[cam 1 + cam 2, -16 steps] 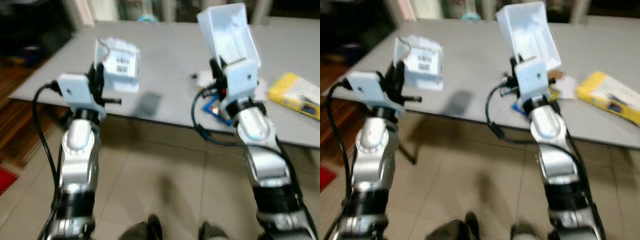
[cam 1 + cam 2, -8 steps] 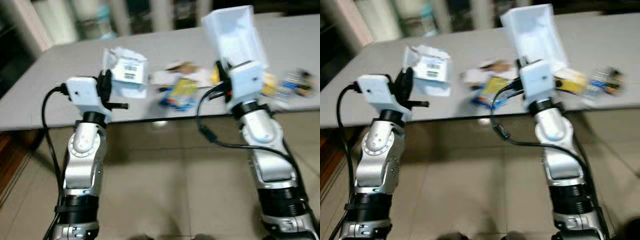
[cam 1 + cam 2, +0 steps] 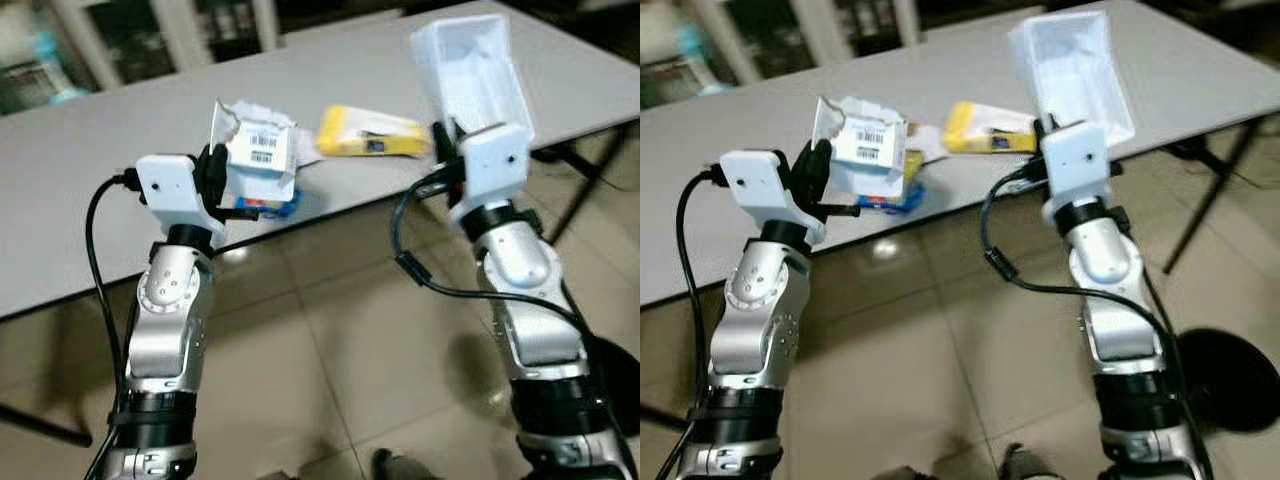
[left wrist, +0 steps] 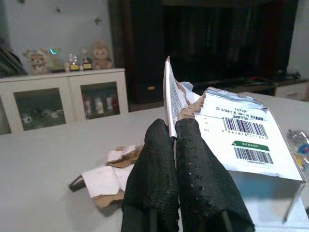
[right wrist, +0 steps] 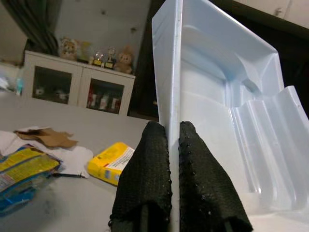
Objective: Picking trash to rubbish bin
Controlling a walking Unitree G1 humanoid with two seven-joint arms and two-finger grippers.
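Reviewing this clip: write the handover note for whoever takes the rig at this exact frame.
Left gripper: shut on the torn white box, pinching its flap, held up over the table edge.
Right gripper: shut on the edge of the clear plastic tray, held upright above the grey table.
On the table: a yellow packet, a blue wrapper, torn cardboard and paper scraps.
Done: two pieces of trash picked up, one per gripper.
Left: find the rubbish bin, carry both pieces there and drop them, then return for the packet, wrapper and scraps.
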